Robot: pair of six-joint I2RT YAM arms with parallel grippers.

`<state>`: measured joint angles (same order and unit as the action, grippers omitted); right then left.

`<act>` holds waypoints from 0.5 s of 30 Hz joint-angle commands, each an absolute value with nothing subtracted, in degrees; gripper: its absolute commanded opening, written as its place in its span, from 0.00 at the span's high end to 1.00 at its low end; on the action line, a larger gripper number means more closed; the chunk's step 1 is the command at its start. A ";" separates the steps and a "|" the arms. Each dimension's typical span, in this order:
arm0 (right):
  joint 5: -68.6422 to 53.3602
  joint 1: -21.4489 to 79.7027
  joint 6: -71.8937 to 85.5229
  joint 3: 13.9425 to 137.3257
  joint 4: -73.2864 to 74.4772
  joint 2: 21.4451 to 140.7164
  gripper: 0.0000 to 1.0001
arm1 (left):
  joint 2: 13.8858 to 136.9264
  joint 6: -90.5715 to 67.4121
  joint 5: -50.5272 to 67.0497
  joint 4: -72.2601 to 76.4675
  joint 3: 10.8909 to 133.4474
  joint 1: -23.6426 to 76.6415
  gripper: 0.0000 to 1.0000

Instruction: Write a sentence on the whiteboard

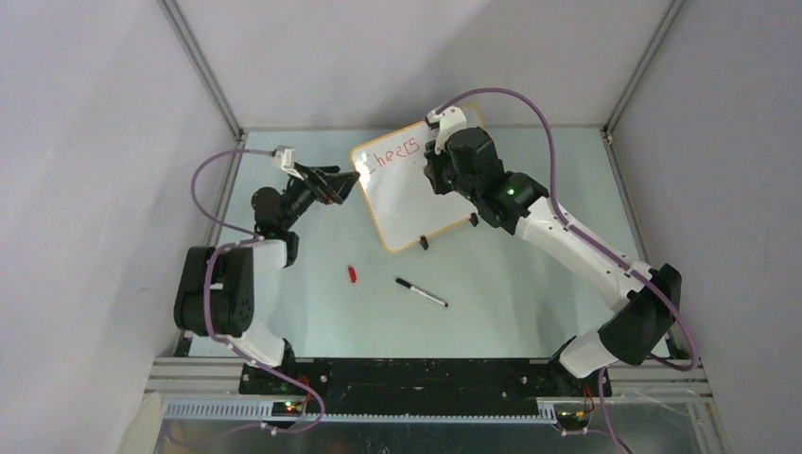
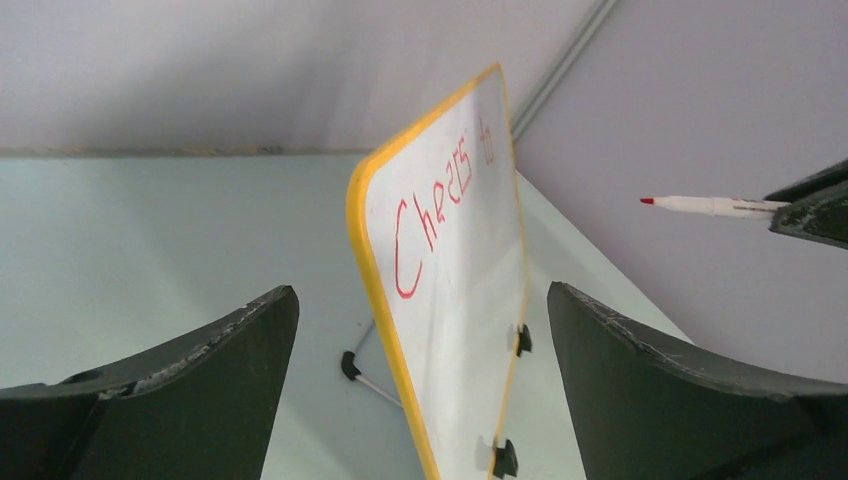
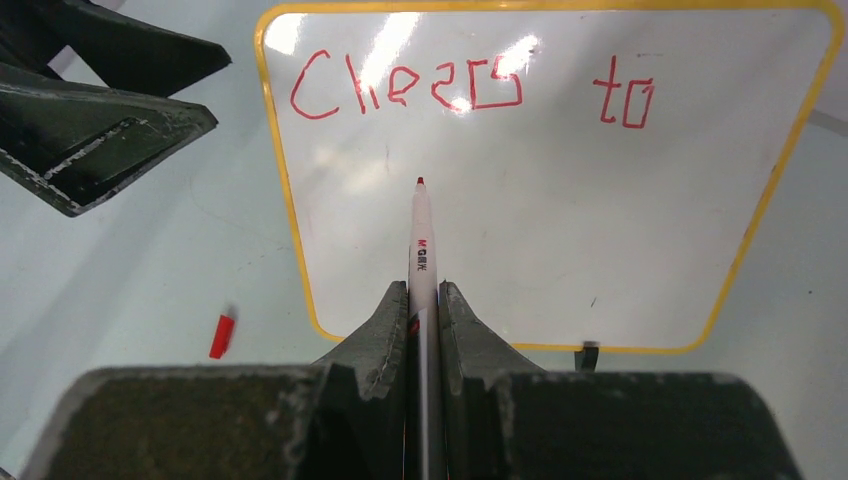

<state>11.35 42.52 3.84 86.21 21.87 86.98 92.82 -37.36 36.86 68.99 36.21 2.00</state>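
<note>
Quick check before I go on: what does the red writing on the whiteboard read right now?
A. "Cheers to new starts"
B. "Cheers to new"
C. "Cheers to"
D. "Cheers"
C: in the right wrist view the red writing along the top row of the whiteboard reads only "Cheers to". The red marker in the right gripper points at bare white below that row.
</note>
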 commanded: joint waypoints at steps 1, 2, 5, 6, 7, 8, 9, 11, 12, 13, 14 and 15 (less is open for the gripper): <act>12.73 42.59 3.52 85.38 18.54 83.10 1.00 | 84.65 -29.42 30.06 58.57 35.86 1.67 0.01; 12.69 42.56 3.58 85.23 18.28 82.69 1.00 | 82.38 -28.51 27.80 56.75 35.84 1.67 0.01; 12.94 42.46 3.73 84.76 17.89 82.16 1.00 | 77.97 -24.03 21.84 47.06 36.16 1.67 0.01; 12.90 42.52 3.76 84.56 17.72 82.08 1.00 | 76.40 -23.22 19.19 45.14 36.27 1.67 0.01; 12.96 42.53 3.82 84.51 17.69 82.04 1.00 | 75.46 -21.69 17.33 44.94 36.42 1.60 0.01; 12.91 42.43 3.89 84.37 17.54 82.02 1.00 | 75.22 -22.10 11.87 45.31 36.41 1.43 0.01; 12.78 42.40 4.03 84.33 17.43 82.03 1.00 | 74.75 -23.31 8.66 45.60 36.39 1.20 0.01; 12.28 42.50 4.19 84.29 17.06 82.15 1.00 | 74.33 -28.23 -0.26 44.45 36.28 0.36 0.00; 11.90 42.51 4.29 84.29 16.88 82.16 1.00 | 74.21 -29.34 -2.77 43.72 36.11 -1.73 0.01; 11.75 42.52 4.37 84.29 16.81 82.17 1.00 | 74.17 -29.30 -1.50 44.49 35.53 -2.54 0.01; 11.71 42.54 4.43 84.29 16.84 82.13 1.00 | 74.13 -29.03 0.08 46.24 35.08 -3.82 0.01; 11.72 42.58 4.40 84.29 16.80 82.14 1.00 | 73.95 -28.76 3.27 47.70 34.15 -4.33 0.01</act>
